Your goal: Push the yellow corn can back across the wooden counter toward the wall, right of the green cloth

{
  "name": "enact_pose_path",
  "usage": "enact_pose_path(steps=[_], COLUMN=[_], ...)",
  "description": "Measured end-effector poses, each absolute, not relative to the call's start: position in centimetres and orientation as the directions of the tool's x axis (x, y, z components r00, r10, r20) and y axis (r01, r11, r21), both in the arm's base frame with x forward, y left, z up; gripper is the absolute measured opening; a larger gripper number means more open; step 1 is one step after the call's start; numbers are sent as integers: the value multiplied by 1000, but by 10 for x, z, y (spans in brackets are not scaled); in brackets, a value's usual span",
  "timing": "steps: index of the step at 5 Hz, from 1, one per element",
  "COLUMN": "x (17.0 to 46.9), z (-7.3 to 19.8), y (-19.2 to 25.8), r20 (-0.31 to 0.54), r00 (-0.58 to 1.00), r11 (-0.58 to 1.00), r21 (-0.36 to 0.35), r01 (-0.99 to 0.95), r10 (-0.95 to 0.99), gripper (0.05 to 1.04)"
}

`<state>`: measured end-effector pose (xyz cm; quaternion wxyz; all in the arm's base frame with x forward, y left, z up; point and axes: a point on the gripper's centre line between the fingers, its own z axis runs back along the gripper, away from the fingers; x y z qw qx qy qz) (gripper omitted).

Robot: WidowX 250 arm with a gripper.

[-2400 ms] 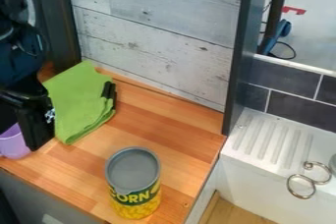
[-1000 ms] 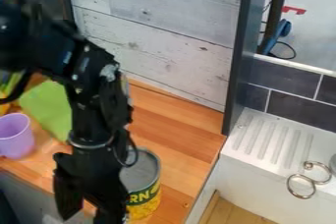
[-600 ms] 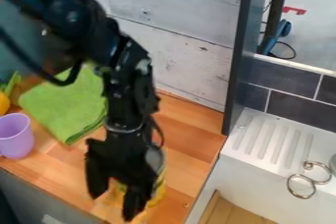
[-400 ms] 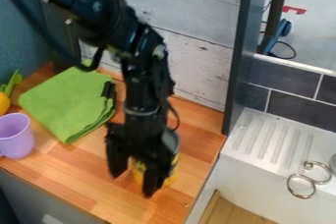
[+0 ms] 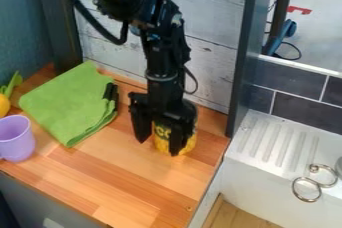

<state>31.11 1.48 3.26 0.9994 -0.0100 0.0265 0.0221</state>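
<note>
The black gripper (image 5: pixel 158 147) hangs over the right part of the wooden counter (image 5: pixel 120 172). Its two fingers stand apart, pointing down. A corn can (image 5: pixel 162 139) with a yellow label is upright directly behind them, partly covered by the right finger and the gripper's body. Whether finger and can touch cannot be made out. To the left, a green cloth (image 5: pixel 67 104) lies flat, with a dark object (image 5: pixel 110 93) at its right edge. A purple cup (image 5: pixel 16 139) stands at the counter's left front.
An orange-yellow item (image 5: pixel 4 105) with a green top sits at the far left edge. Behind the counter rises a pale plank wall (image 5: pixel 214 67), with a dark upright post (image 5: pixel 242 57) at its right end. Right of that is a white sink (image 5: pixel 280 147) with metal rings (image 5: pixel 307 190).
The arm came in from the left over the counter's front, then went back and right. The can has shifted the same way, toward the wall. The cloth and cup are uncovered again.
</note>
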Motion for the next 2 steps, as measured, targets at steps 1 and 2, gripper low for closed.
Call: enact_pose_path(steps=[1, 2], x=[332, 337], z=[45, 51], y=[34, 39], r20=[-20, -1], r00=[996, 997], r11=[996, 995], r21=[-35, -60], r01=[-85, -83], r10=[84, 83], gripper=[1001, 1001])
